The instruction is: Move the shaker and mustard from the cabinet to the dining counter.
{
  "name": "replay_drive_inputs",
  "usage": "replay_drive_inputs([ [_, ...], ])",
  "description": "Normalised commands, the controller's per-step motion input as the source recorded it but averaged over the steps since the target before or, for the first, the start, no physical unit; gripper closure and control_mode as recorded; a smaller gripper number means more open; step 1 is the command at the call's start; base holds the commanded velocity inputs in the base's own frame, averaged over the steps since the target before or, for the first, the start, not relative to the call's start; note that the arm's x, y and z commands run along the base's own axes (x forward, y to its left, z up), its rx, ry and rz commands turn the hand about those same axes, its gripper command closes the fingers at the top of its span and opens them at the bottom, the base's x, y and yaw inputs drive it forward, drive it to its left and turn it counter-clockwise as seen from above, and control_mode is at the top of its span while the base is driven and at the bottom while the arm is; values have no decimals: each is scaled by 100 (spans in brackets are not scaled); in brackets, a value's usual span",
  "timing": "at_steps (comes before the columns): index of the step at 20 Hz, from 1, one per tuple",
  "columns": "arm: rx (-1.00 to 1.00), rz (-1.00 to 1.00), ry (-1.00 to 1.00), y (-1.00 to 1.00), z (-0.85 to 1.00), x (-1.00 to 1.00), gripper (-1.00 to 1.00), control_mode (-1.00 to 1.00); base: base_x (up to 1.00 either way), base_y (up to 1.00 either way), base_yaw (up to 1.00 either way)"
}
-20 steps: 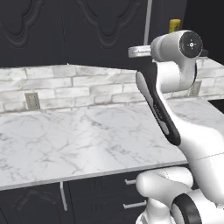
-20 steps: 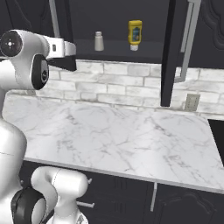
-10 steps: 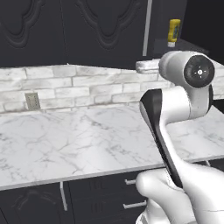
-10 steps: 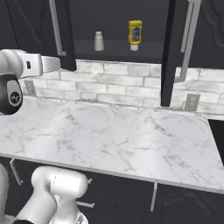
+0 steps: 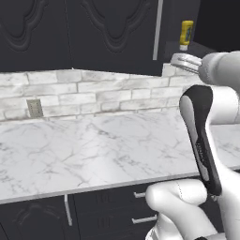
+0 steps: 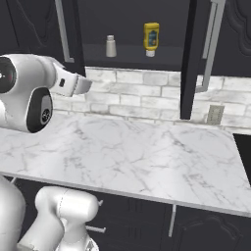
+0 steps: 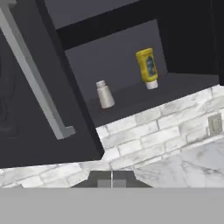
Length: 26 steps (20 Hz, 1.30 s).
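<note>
1. In the hand view the gripper (image 7: 112, 183) sits at the bottom centre of the frame, its two dark tips pressed together with only a thin seam between them: clenched, with nothing between them.
2. The shaker (image 7: 105, 94) stands upright on the open cabinet (image 7: 127, 103) shelf, above the tips and slightly left of centre in the hand view, well apart from them.
3. The mustard (image 7: 147, 67) stands cap-down on the same shelf, upper right of the shaker in that view, also well apart from the gripper.
4. In the right base view the shaker (image 6: 111, 46) is at the upper centre-left and the mustard (image 6: 151, 38) just right of it, both on the shelf inside the cabinet (image 6: 137, 54) between its open doors.
5. The white arm's wrist is at the left of that frame, below and left of the shaker, over the marble worktop (image 6: 147, 162).
6. In the left base view the mustard (image 5: 186, 34) shows at the upper right, above the arm's wrist; the cabinet (image 5: 108, 35) doors span the top of the frame.
7. A pale brick backsplash (image 6: 147, 95) runs under the shelf.
</note>
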Motion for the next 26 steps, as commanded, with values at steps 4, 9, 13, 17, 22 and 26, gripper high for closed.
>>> replay_drive_inputs([
  [4, 49, 1, 0, -51, 12, 6, 100, -100, 0, 0, 0],
  [9, 38, 5, 0, -22, 3, 25, 100, -100, 0, 0, 0],
  [13, 14, 5, 0, 0, -6, 54, 100, -100, 0, 0, 0],
  [17, 12, 9, 0, 4, -11, 78, 100, -100, 0, 0, 0],
  [22, 19, 10, 0, 0, -9, 76, 100, -100, 0, 0, 0],
  [26, 23, 14, 0, 10, -10, 74, 100, -100, 0, 0, 0],
])
